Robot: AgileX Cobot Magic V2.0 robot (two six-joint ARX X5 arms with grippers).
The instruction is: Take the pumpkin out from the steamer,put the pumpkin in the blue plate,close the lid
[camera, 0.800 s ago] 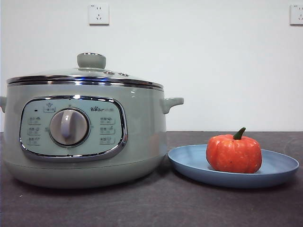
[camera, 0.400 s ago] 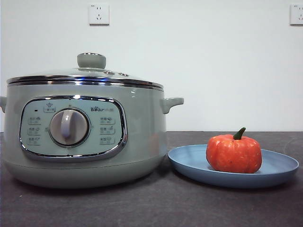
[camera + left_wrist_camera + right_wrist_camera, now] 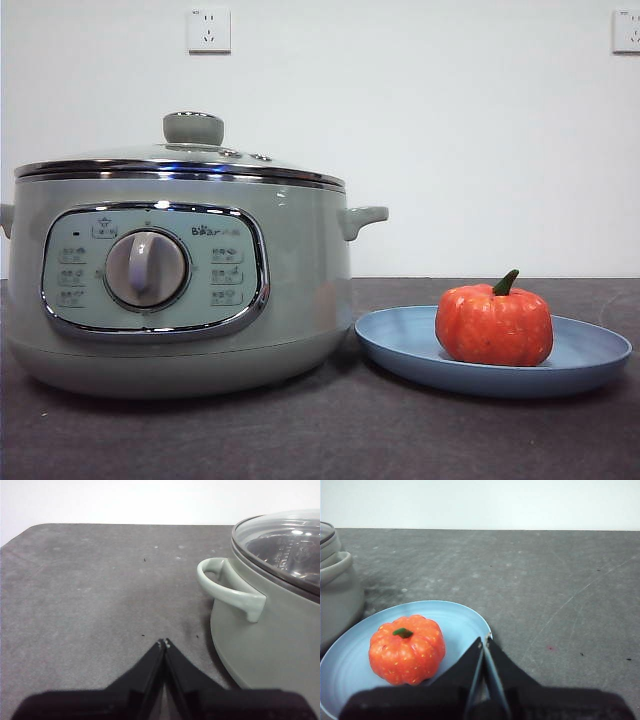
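Both grippers, left and right, pressed together, empty; orange toy pumpkin plated, domed glass lid seated; risk: right one nudging light-blue round plate

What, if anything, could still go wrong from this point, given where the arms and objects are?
Little remains: the pumpkin sits on the blue plate and the lid is on the steamer.

1. The right gripper, shut, is over the plate's rim and might nudge it.
2. The left gripper, shut, is near the steamer's handle and might clip it.
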